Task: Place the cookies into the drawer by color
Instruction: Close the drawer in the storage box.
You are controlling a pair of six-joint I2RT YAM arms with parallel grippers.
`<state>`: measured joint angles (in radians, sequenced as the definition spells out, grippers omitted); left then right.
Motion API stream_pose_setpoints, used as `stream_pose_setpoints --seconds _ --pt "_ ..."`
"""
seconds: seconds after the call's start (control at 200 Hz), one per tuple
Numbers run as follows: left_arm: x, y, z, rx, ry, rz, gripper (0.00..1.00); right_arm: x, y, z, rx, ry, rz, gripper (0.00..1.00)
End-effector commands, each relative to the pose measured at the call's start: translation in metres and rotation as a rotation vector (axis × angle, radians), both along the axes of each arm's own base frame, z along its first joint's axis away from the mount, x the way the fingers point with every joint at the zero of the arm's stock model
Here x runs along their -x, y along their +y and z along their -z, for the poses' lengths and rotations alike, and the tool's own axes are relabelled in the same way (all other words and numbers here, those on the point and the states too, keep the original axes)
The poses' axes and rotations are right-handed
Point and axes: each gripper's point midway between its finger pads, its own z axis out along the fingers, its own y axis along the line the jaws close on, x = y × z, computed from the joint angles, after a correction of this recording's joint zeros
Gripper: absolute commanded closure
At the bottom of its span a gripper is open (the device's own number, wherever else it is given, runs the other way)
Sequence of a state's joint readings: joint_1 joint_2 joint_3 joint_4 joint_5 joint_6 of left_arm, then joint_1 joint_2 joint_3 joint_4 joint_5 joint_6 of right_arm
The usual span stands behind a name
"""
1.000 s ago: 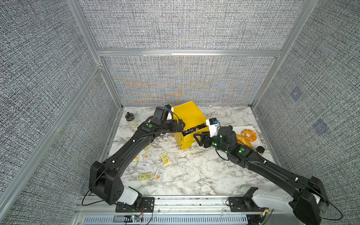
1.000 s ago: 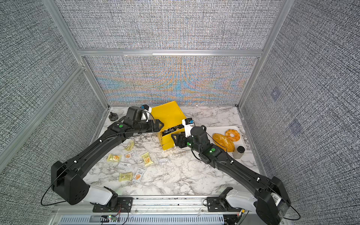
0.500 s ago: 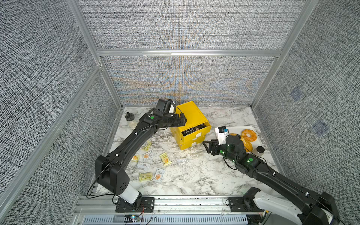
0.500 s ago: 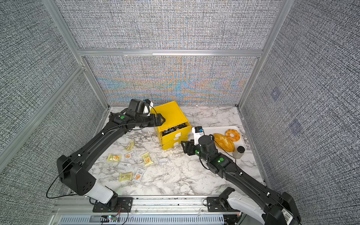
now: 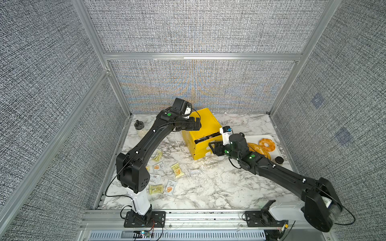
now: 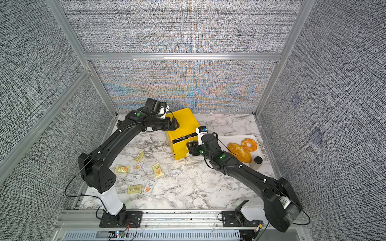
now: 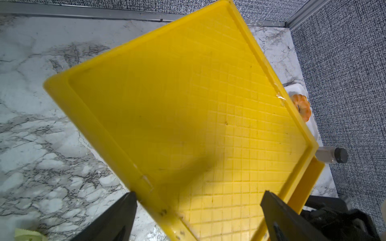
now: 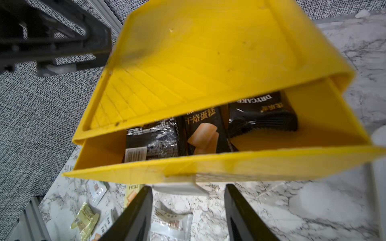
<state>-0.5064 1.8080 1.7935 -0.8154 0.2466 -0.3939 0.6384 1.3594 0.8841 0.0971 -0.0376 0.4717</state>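
The yellow drawer (image 5: 205, 123) (image 6: 183, 121) stands at the back middle with its top tray pulled out. Three black cookies (image 8: 200, 129) lie inside that tray. My right gripper (image 5: 212, 146) (image 8: 188, 186) is open at the tray's front, its fingers either side of the white tab handle (image 8: 177, 187), with a gap on one side. My left gripper (image 5: 197, 125) (image 7: 198, 194) is open, over the front left corner of the drawer's top (image 7: 188, 104). Several pale yellow cookies (image 5: 177, 170) and white ones (image 5: 196, 172) lie loose on the marble at the front left.
A white tray (image 5: 253, 138) at the right holds a bread loaf and a ring doughnut (image 5: 267, 144). A small black-lidded jar (image 5: 278, 160) stands beside it. A small bottle (image 5: 139, 130) stands by the left wall.
My right gripper drew back to the right, then returned to the drawer front with its jaws narrower. My left gripper moved back a little along the drawer's left side.
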Motion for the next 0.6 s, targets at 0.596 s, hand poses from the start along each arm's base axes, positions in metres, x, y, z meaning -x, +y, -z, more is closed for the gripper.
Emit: stream_pose_setpoints --seconds 0.596 --pt "0.019 0.001 -0.009 0.120 0.031 0.080 0.01 -0.003 -0.006 0.002 -0.101 -0.031 0.051 0.46"
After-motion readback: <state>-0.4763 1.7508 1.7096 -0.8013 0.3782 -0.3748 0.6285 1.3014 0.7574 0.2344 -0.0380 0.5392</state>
